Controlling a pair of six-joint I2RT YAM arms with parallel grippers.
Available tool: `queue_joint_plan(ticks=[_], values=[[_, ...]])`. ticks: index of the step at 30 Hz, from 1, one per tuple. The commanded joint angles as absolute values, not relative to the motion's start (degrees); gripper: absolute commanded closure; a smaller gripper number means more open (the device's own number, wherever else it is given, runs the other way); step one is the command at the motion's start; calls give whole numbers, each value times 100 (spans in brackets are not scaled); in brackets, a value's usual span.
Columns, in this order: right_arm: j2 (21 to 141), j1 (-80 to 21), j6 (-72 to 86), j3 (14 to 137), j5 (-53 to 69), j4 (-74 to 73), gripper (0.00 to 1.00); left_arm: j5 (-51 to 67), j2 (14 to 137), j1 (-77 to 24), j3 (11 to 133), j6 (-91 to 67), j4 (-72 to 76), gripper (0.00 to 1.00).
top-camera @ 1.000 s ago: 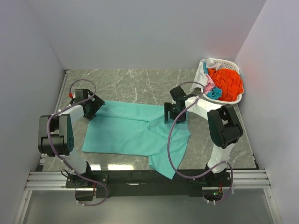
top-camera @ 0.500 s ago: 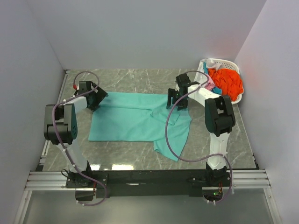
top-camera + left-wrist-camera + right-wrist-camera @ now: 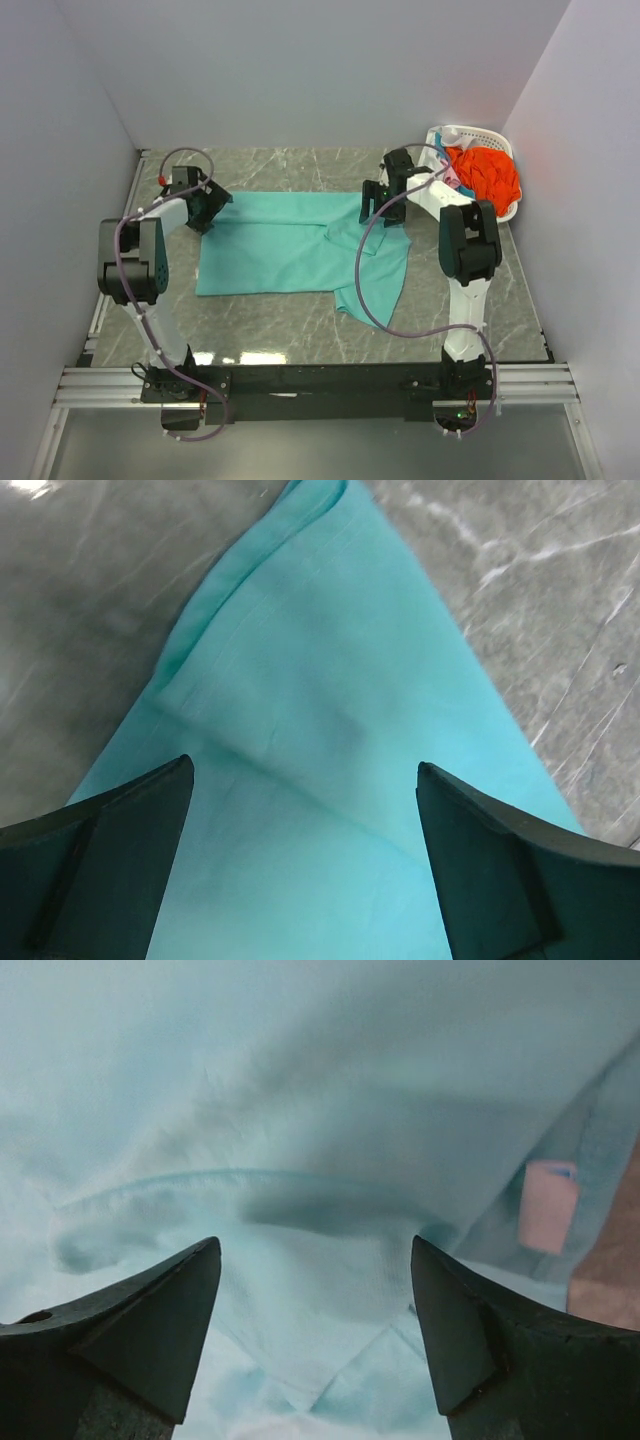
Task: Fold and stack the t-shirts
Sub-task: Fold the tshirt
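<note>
Obs.: the teal-green t-shirt [image 3: 290, 255] is lying spread on the grey marble table [image 3: 300, 335], left of the basket [image 3: 455, 131] and nearer the arm bases than it. Its nearest part is a flap at the basket-side end, pointing toward the bases. The body is lying flat and running away from the basket, with a fold ridge and wrinkles toward the basket side. The far edge is running roughly straight between the two grippers.

The left gripper [image 3: 203, 208] is sitting at the far corner farthest from the basket. The right gripper [image 3: 383, 207] is sitting at the far corner near the basket. The right arm's cable [image 3: 365, 290] is looping over the basket-side end of the shirt and crossing it in the top view.

The basket is holding a bunched orange-red t-shirt [image 3: 487, 172], with a pink t-shirt [image 3: 452, 181] on the side facing the teal one.

The wrist and top views are showing the jaws. The left fingers are standing wide apart over a hemmed teal corner on marble. The right fingers are also standing wide apart, over creased teal cloth carrying a small pink label [image 3: 548, 1205]. Whether the fingertips are touching the cloth: cannot tell.
</note>
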State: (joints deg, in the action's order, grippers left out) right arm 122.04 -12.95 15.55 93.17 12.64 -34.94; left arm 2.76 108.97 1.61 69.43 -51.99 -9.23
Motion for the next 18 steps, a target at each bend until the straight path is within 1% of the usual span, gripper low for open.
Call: queue_joint_plan(ticks=[1, 3, 4, 10, 13, 18], values=[[11454, -1344, 1424, 9080, 1143, -3595, 16, 17, 10014, 132, 6812, -5221, -1511, 1], [10988, -1371, 1441, 8799, 1064, -3534, 15, 18, 9670, 132, 6558, -5264, -1695, 1], [10656, -1423, 1485, 8685, 994, -3455, 15, -226, 9311, 141, 6452, -5317, -1766, 1], [9416, -1599, 1810, 7499, 914, -2980, 13, -755, 7791, 132, 5451, -5616, -2407, 1], [8914, -1696, 2003, 6971, 782, -2848, 13, -896, 7245, 132, 4993, -5695, -2723, 1], [8254, -1758, 2258, 6119, 799, -2619, 13, -1300, 6821, 141, 4281, -5932, -3164, 1]])
